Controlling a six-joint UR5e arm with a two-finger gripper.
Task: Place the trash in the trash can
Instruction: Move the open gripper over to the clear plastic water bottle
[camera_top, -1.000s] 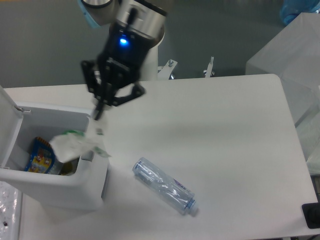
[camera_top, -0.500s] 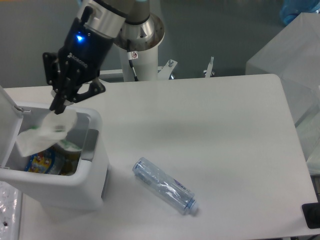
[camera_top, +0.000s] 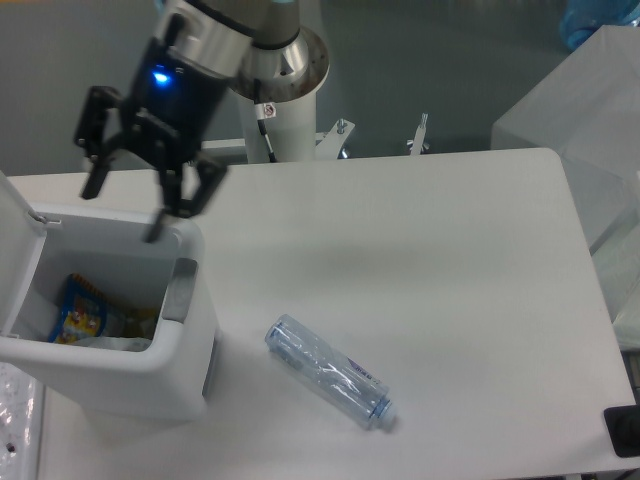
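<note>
While the gripper (camera_top: 125, 207) is hanging over the rear rim of the trash can (camera_top: 185, 330), its fingers are spread apart and gripping nothing. Inside the can, the white wrapper (camera_top: 112, 343) is lying beside a blue-and-yellow packet (camera_top: 78, 310). On the table (camera_top: 420, 250), the crushed bottle (camera_top: 328, 371) is lying well apart from the can.

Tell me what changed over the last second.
The gripper carried the wrapper left from the bin's right rim to over its opening, then opened and let it go; the wrapper now lies inside beside the snack packet. The bottle stayed lying on the table, and the bin and its open lid did not move.
</note>
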